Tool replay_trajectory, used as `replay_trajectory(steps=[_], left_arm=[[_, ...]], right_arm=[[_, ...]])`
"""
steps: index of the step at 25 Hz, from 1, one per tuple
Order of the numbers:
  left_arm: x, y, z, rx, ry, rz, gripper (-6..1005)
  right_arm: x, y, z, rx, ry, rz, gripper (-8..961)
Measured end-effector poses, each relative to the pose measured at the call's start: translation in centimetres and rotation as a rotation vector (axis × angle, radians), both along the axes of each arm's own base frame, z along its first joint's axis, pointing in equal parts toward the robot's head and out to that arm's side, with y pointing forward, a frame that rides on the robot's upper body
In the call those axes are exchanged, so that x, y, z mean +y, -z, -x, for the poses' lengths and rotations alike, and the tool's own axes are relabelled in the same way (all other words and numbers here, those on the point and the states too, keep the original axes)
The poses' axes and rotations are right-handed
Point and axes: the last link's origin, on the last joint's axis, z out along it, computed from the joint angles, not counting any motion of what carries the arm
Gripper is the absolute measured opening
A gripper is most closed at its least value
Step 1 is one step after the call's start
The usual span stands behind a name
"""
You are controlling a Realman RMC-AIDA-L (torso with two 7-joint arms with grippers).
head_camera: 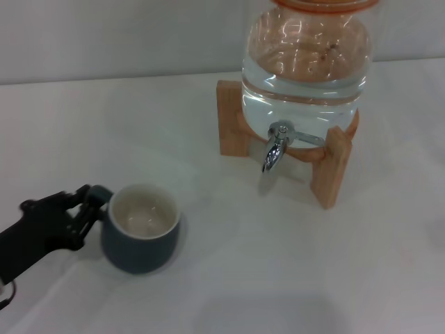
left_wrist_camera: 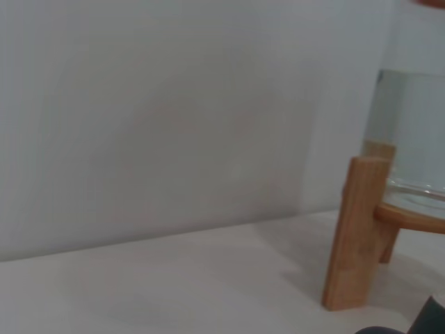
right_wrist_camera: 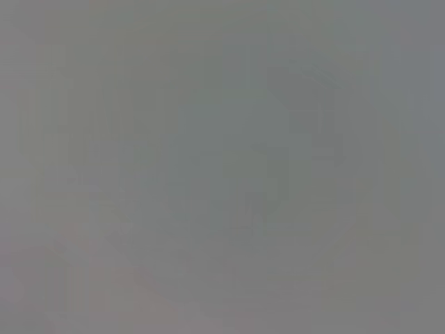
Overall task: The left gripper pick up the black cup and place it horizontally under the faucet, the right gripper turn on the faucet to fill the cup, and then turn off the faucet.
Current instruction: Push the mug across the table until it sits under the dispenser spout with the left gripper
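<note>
The black cup (head_camera: 141, 228) stands upright on the white table, cream inside, at the front left. Its small handle (head_camera: 99, 196) points toward my left gripper (head_camera: 82, 214), which comes in from the left edge. The gripper is closed on the handle. The chrome faucet (head_camera: 276, 147) juts from the clear glass water jar (head_camera: 306, 62) at the back right, spout down, lever (head_camera: 306, 137) pointing right. The cup is well left of and nearer than the spout. The right gripper is out of view; the right wrist view shows only flat grey.
The jar sits on a wooden stand (head_camera: 330, 167), whose leg (left_wrist_camera: 358, 236) and the jar's glass (left_wrist_camera: 410, 132) also show in the left wrist view. A pale wall runs behind the white table (head_camera: 278, 278).
</note>
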Motion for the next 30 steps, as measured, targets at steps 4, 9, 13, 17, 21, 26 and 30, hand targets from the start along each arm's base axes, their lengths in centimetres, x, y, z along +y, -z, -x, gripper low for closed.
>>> replay_trajectory(steps=[4, 9, 13, 17, 21, 26, 30], left_arm=[[1.5, 1.1, -1.1, -0.006, 0.033, 0.041, 184], [2.9, 2.4, -2.3, -0.012, 0.063, 0.085, 184], [3.8, 2.9, -3.0, -0.013, 0.078, 0.1, 184], [4.7, 3.3, -3.9, -0.021, 0.093, 0.115, 185], [5.6, 4.3, -4.8, -0.025, 0.1, 0.152, 184], [6.6, 5.4, -5.7, -0.017, 0.1, 0.189, 182], [7.1, 6.0, -6.1, -0.013, 0.094, 0.208, 181]], right_arm=[[0.5, 0.3, 0.4, -0.007, -0.016, 0.009, 790], [1.4, 1.0, 1.2, -0.015, -0.043, 0.034, 790], [1.8, 1.3, 1.7, -0.026, -0.063, 0.045, 790], [1.9, 1.3, 1.8, -0.028, -0.072, 0.046, 790], [1.8, 1.4, 2.0, -0.028, -0.085, 0.047, 790], [1.8, 1.4, 2.1, -0.027, -0.097, 0.046, 790], [1.8, 1.5, 2.2, -0.026, -0.106, 0.047, 790]])
